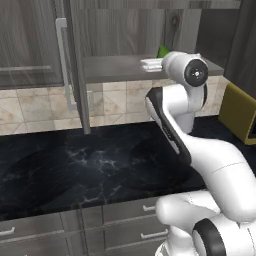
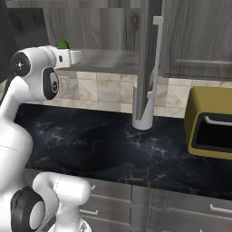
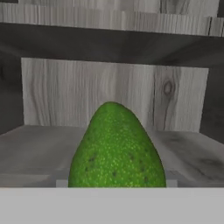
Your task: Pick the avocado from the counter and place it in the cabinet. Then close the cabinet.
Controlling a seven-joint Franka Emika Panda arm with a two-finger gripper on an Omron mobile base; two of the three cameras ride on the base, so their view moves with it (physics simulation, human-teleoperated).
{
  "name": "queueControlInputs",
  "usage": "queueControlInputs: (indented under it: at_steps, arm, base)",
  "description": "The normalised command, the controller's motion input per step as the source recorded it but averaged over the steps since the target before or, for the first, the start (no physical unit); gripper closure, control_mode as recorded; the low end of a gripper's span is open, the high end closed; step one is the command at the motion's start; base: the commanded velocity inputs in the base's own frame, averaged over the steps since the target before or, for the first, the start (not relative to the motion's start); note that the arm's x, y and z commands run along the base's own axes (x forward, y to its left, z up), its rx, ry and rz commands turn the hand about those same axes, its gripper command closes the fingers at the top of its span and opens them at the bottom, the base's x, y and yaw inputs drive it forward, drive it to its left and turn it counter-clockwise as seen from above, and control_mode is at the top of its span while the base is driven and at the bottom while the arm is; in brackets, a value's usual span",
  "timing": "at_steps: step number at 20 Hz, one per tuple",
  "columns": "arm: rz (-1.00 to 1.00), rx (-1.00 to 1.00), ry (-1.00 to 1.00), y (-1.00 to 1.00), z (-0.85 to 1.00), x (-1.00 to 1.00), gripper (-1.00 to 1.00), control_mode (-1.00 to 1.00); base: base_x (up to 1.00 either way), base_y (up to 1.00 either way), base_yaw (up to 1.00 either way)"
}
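Now the avocado (image 3: 117,148) is gripped in the jaws, upright on its long axis, directly ahead, just over the cabinet's inner shelf (image 3: 35,148).

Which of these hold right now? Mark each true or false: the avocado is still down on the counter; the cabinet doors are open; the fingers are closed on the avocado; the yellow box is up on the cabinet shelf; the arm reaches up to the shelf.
1. The avocado lies on the counter. False: it is up at the cabinet shelf, over the shelf board.
2. The cabinet doors are open. True.
3. The fingers are closed on the avocado. True, as far as the views show: it sits at the gripper end.
4. The yellow box sits on the shelf. False: it stands on the counter.
5. The arm reaches up to the shelf. True.
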Motion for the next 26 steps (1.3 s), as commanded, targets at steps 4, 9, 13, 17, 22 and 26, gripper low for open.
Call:
queueControlInputs:
  at_steps: [4, 9, 13, 17, 22, 26]
  arm:
    - [0.0, 0.01, 0.28, 0.0, 0.01, 0.96, 1.0, -1.0]
    - [0.0, 0.0, 0.17, 0.0, -0.09, 0.85, 1.0, -1.0]
    - [0.0, 0.0, 0.08, 0.02, -0.28, 0.73, 1.0, -1.0]
    - [0.0, 0.0, 0.0, 0.1, -0.38, 0.62, 1.0, -1.0]
    - [0.0, 0.0, 0.0, 0.12, -0.57, 0.57, 1.0, -1.0]
    - [0.0, 0.0, 0.0, 0.02, -0.3, 0.47, 1.0, -1.0]
  base:
    - [0.0, 0.0, 0.0]
    - [0.0, 0.0, 0.0]
    - [0.0, 0.0, 0.0]
    - [0.0, 0.0, 0.0]
    - [0.0, 0.0, 0.0]
    - [0.0, 0.0, 0.0]
